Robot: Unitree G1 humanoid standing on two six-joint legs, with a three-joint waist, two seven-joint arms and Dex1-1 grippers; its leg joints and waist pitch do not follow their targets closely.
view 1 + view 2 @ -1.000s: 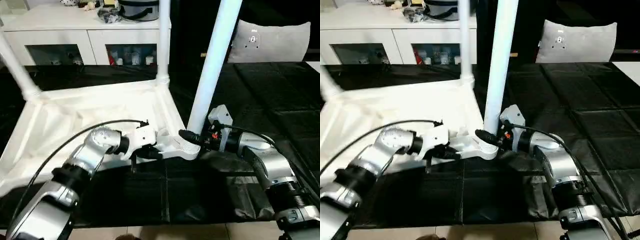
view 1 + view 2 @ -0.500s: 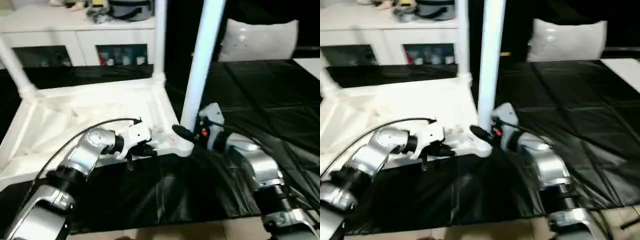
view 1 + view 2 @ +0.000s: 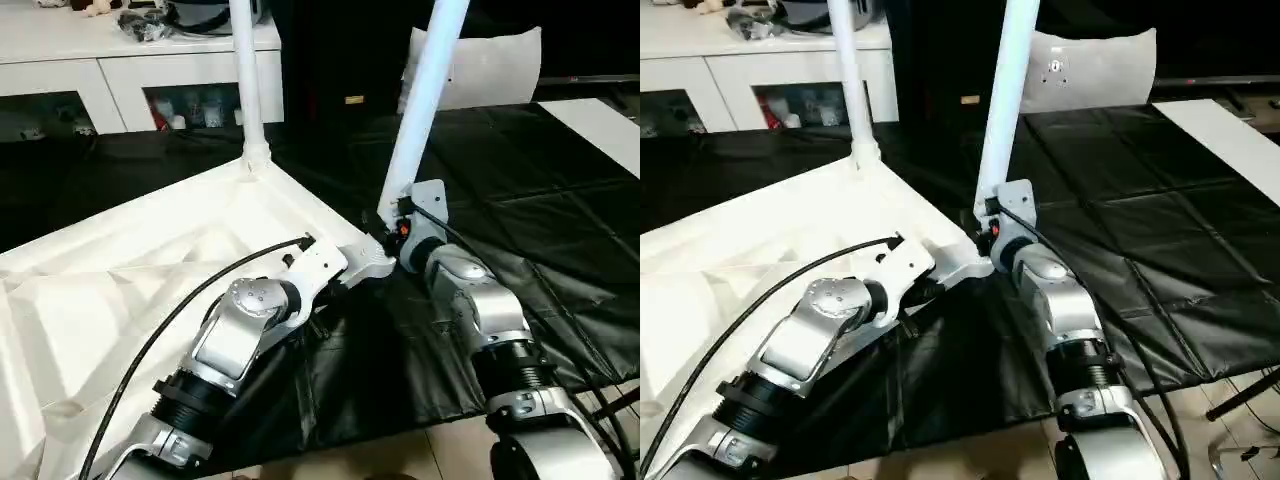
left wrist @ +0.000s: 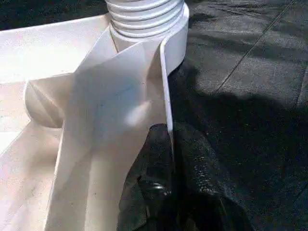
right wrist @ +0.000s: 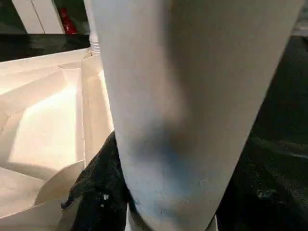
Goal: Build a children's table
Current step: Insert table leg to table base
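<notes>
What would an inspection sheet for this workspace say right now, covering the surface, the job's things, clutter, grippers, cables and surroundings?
Surface: black quilted mat under the work.
Job's things: white tabletop lies underside up; near leg and far leg stand in corner sockets.
Clutter: nothing seen on the mat.
Grippers: left gripper shut on the tabletop's side wall beside the near socket; right gripper closed around the near leg's base.
Cables: black cable loops along the left forearm; another runs over the right wrist.
Surroundings: white cabinet with dark glass doors, small items on top; grey cushion behind the mat.
</notes>
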